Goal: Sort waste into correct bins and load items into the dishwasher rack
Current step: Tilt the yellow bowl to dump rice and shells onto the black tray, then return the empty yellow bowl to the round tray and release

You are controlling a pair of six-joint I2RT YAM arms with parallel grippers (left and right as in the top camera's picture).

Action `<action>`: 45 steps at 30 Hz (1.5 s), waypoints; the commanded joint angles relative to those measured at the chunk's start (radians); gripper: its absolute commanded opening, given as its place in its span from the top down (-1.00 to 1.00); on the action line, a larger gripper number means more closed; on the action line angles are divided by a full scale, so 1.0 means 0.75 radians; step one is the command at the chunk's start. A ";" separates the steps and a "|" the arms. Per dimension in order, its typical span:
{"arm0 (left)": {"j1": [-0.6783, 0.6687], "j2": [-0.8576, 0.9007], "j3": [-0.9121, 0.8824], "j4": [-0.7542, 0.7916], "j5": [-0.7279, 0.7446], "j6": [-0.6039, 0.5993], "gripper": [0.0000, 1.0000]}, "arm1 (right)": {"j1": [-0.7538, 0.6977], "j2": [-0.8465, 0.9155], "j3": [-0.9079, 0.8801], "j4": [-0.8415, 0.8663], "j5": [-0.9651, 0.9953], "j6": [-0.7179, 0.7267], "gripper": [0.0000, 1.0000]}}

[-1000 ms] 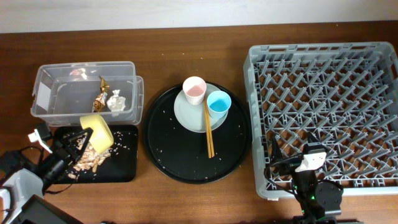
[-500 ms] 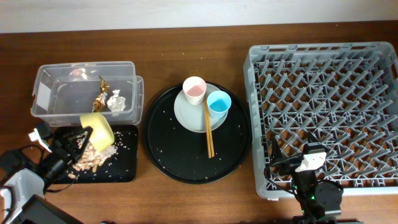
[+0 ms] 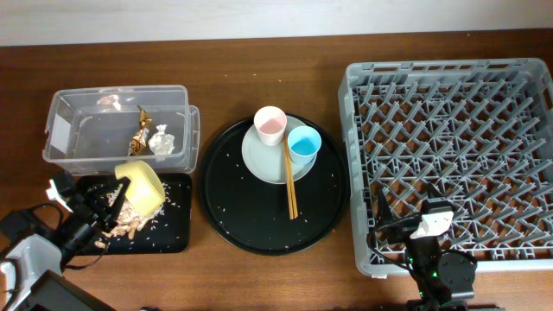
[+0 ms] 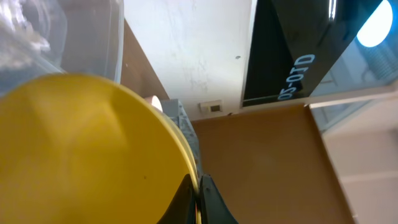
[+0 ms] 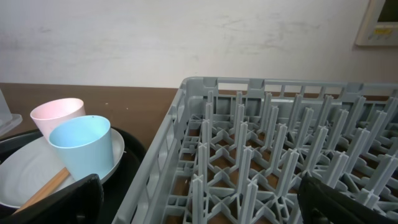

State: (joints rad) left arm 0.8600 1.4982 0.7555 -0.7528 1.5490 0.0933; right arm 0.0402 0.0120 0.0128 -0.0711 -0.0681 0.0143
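Observation:
My left gripper (image 3: 115,192) (image 4: 199,194) is shut on the rim of the yellow bowl (image 3: 141,185) (image 4: 87,149) and holds it tilted over the shallow black tray (image 3: 173,235). Brownish food scraps (image 3: 123,225) lie on that tray. The clear box (image 3: 60,130) holds a gold-foil wrapper (image 3: 140,130) and a white paper ball (image 3: 160,142). A pink cup (image 3: 270,124) (image 5: 57,111), a light-blue cup (image 3: 304,143) (image 5: 81,146) and chopsticks (image 3: 290,186) rest on the grey plate (image 3: 259,160) (image 5: 18,180). My right gripper (image 3: 404,207) (image 5: 205,205) stands open and empty over the near left corner of the grey rack (image 3: 458,112) (image 5: 249,155).
The plate sits on a large round black tray (image 3: 246,220), between the bins and the rack. Brown table shows behind the bins and in front of the round tray. A white wall stands beyond the table.
The yellow bowl has shifted slightly to the right and tipped more upright in my left gripper. The right arm has not moved.

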 commanded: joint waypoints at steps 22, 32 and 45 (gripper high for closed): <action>-0.832 -0.344 0.263 0.086 -0.979 -0.479 0.99 | 0.007 -0.008 -0.010 -0.002 -0.002 -0.009 -0.97; -1.627 -0.340 0.268 0.091 -1.775 -0.695 0.99 | 0.007 -0.008 -0.010 -0.002 -0.002 -0.009 -0.97; -2.005 -0.028 0.268 0.132 -2.063 -0.797 0.99 | 0.007 -0.008 -0.010 -0.002 -0.002 -0.009 -0.96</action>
State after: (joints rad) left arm -0.6266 1.4223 0.9447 -0.6754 0.0471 -0.4793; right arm 0.0402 0.0120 0.0128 -0.0715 -0.0681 0.0135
